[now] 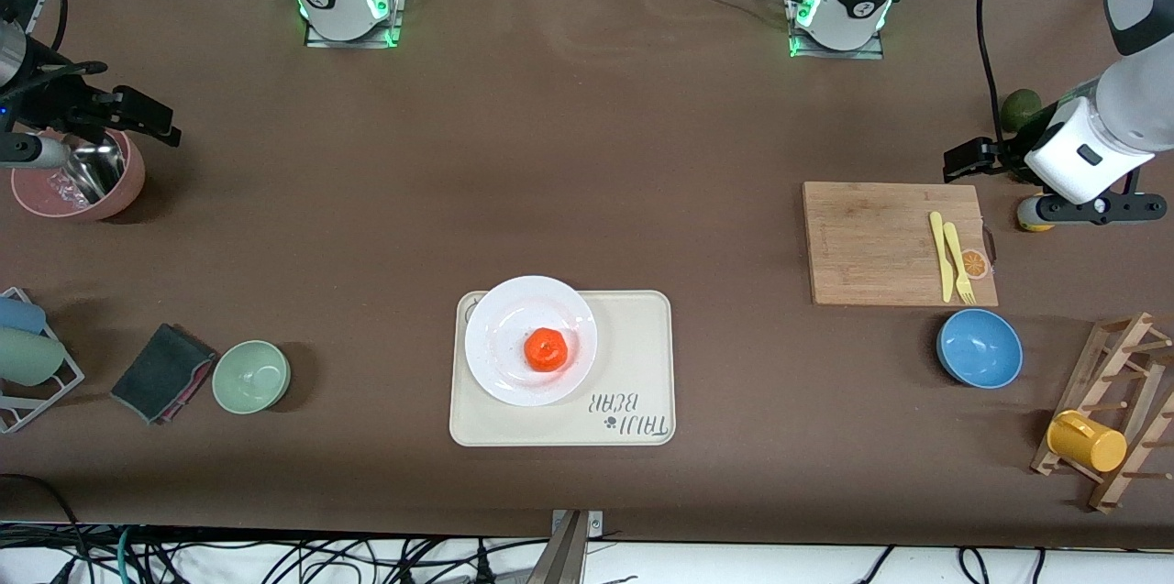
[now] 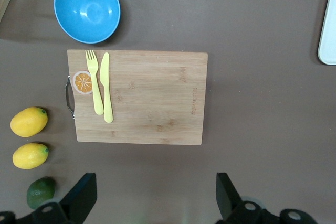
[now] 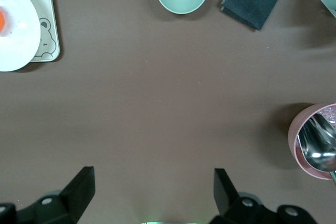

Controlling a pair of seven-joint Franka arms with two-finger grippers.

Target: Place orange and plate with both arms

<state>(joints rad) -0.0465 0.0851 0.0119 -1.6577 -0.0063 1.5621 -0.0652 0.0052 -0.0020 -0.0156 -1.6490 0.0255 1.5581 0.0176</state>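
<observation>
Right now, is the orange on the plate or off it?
On it. The orange sits on the white plate, which rests on the cream bear tray. Neither pincer is near it.

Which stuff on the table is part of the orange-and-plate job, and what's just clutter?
Job:
- orange, on the plate
- plate, on the cream tray
- left gripper and right gripper, both open, holding nothing

Clutter:
- cutting board with yellow fork and knife
- blue bowl
- green bowl
- grey cloth
- lemons, lime
</observation>
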